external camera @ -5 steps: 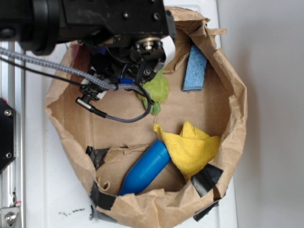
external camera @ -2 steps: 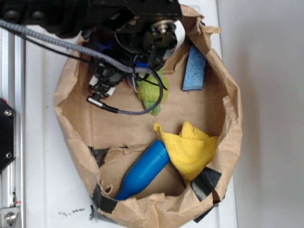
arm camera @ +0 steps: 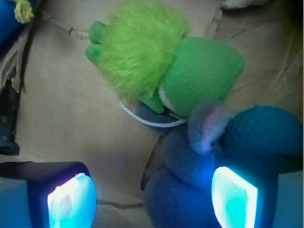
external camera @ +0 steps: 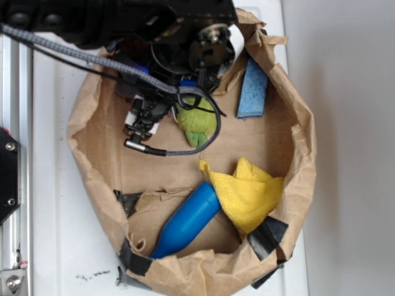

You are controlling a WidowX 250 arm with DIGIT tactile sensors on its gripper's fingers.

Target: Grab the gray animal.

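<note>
Jaws apart over the gray animal in the paper-lined bin.

The gripper [arm camera: 152, 199] hung with its 2 jaws spread wide, and the gray animal [arm camera: 190, 161] lay curled against the right one, a pinkish ear showing. The green plush [arm camera: 161, 61] touched it just beyond. From outside, the arm hid the gray toy; a blue sponge [external camera: 252, 89], yellow cloth [external camera: 250, 191] and blue cylinder [external camera: 185, 219] lay apart in the bin [external camera: 302, 154].

A brown paper bag [external camera: 302, 142] lies open on a white table [external camera: 55, 246]. Inside are a green plush toy [external camera: 196, 123], a blue sponge [external camera: 253, 89], a yellow cloth [external camera: 250, 194] and a blue bottle-shaped toy [external camera: 188, 219]. The black robot arm [external camera: 154, 24] hangs over the green toy.
</note>
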